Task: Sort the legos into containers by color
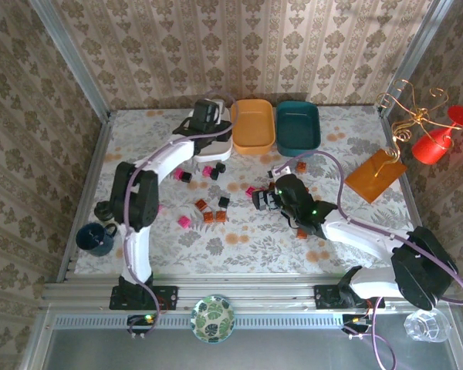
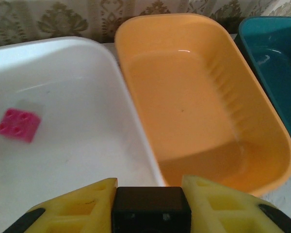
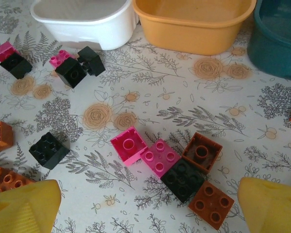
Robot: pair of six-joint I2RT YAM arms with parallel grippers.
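A: How many trays, and how many bricks?

B: Three trays stand in a row at the far side of the tabletop [image 1: 247, 240]: a white tray [image 2: 77, 92], an orange-yellow tray [image 2: 199, 116] and a dark teal tray [image 2: 276, 63]. The teal one is cut off at the right of my left wrist view. One pink brick [image 2: 18, 124] lies in the white tray, toward its left. Loose on the tabletop, my right wrist view gives me four pink bricks [image 3: 129, 144] and five black bricks [image 3: 48, 149]. I can also pick out four orange-brown bricks [image 3: 211, 204] singly.

A: Why "singly"?

B: There is more orange-brown at the lower left, half behind my right gripper's left finger, and I cannot tell whether it is one brick or two. Of the four, the one at the right edge is cut by the frame. From above, the bricks are too small to count well, and my left arm covers much of the white tray.

A: And your jaws?

B: My left gripper [image 2: 151, 191] hangs over the rim between the white and orange-yellow trays. Its jaws are closed on what looks like a black brick [image 2: 151, 213], whose lower part runs off the frame. My right gripper [image 3: 148, 189] is raised near the middle of the tabletop with its jaws spread wide and nothing between them. Just ahead of it is a touching cluster of two pink, one black and two orange-brown.
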